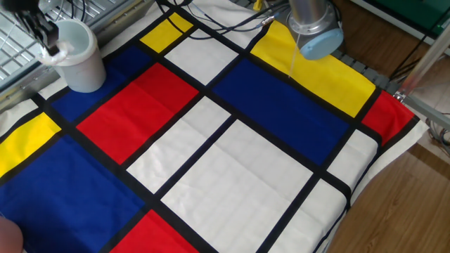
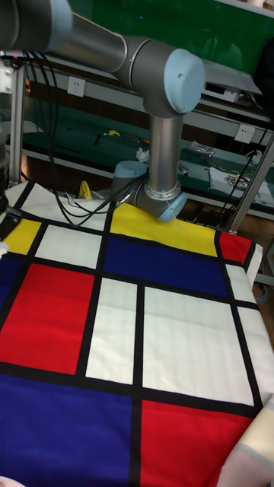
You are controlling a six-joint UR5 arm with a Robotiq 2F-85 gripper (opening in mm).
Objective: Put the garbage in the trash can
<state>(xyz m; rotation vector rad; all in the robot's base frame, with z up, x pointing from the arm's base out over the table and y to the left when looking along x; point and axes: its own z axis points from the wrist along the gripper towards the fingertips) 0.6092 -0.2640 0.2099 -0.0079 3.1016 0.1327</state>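
The trash can is a white cup standing upright at the far left corner of the colour-block cloth. My gripper hangs at the cup's left rim, mostly cut off by the frame's top edge. It is shut on the garbage, a small crumpled white wad held off the cloth at about rim height, against the left lip. In the tall fixed view only a dark bit of the gripper shows at the left edge, and the trash can is out of frame.
The arm's grey and blue joint hangs over the yellow patch at the back. Black cables lie across the cloth's far edge. A metal rack borders the left. The cloth's right edge drops to wooden floor.
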